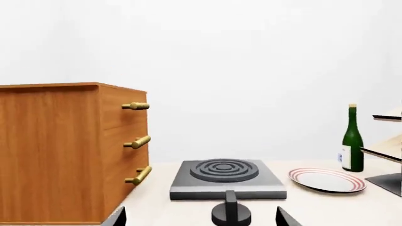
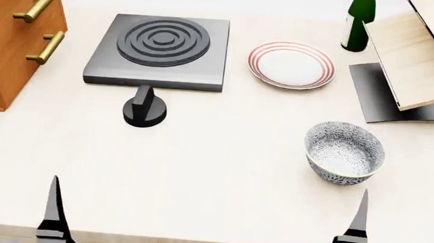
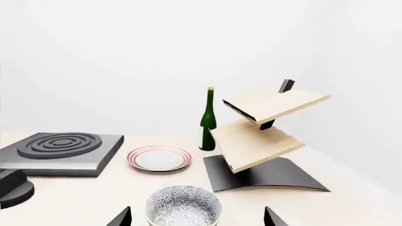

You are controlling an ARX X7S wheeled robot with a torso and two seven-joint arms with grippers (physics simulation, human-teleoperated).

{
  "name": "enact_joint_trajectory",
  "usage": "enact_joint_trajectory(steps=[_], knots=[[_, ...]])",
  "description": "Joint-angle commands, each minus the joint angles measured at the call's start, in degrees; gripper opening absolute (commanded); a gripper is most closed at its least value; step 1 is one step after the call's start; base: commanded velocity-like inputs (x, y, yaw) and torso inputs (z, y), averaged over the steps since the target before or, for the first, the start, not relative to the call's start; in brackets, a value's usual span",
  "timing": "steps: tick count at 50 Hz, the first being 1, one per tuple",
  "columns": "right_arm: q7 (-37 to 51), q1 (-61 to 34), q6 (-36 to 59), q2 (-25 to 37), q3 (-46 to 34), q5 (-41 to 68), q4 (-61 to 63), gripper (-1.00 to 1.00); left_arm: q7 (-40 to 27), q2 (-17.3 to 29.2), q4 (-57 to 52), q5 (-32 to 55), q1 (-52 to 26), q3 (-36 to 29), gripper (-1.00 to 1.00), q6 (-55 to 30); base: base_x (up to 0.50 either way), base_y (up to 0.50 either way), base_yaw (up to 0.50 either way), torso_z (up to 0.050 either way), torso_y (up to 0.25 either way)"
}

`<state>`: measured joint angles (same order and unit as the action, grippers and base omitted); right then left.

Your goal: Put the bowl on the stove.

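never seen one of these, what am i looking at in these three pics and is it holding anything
These are simulator renders of a two-armed robot at a pale table. One picture comes from a camera on its head, looking down; the other two come from cameras beside each gripper.

In the head view the dark prongs at the bottom are the left gripper and the right gripper. Both are open and hold nothing.

On the table are the speckled bowl, which sits just ahead of the right gripper, the dark stove with ring burners, a black knob in front of it, a red-rimmed plate, a green bottle, a wooden drawer cabinet and a tilted wooden shelf rack.
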<state>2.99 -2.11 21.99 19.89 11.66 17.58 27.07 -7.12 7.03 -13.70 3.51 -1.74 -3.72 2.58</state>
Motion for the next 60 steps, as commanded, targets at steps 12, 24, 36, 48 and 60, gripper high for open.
enact_joint_trajectory(steps=[12,24,36,48,60], knots=[[-6.89,8.39,27.81,16.54,42.80,26.64,21.00,1.00,0.23,4.10,-22.24,9.69,-1.88,5.50,1.00,3.92,0.00,0.00,0.00,0.000,0.000],[-10.46,12.97,26.37,14.26,47.81,26.55,20.04,1.00,-1.02,7.75,-32.32,18.45,-4.01,10.10,1.00,3.67,0.00,0.00,0.00,0.000,0.000],[-13.65,16.22,24.22,13.92,47.31,24.82,20.86,1.00,-1.12,8.00,-31.75,17.64,-3.80,10.31,1.00,5.02,0.00,0.00,0.00,0.000,0.000],[-13.72,16.87,23.50,14.25,45.93,23.30,20.77,1.00,-1.13,8.10,-30.63,17.40,-4.07,9.99,1.00,5.93,0.00,0.38,0.00,0.000,0.000],[-13.88,17.14,22.50,13.69,44.51,22.41,20.37,1.00,-1.31,8.54,-30.25,16.33,-4.44,9.41,1.00,6.00,0.00,0.50,0.00,0.000,0.000]])
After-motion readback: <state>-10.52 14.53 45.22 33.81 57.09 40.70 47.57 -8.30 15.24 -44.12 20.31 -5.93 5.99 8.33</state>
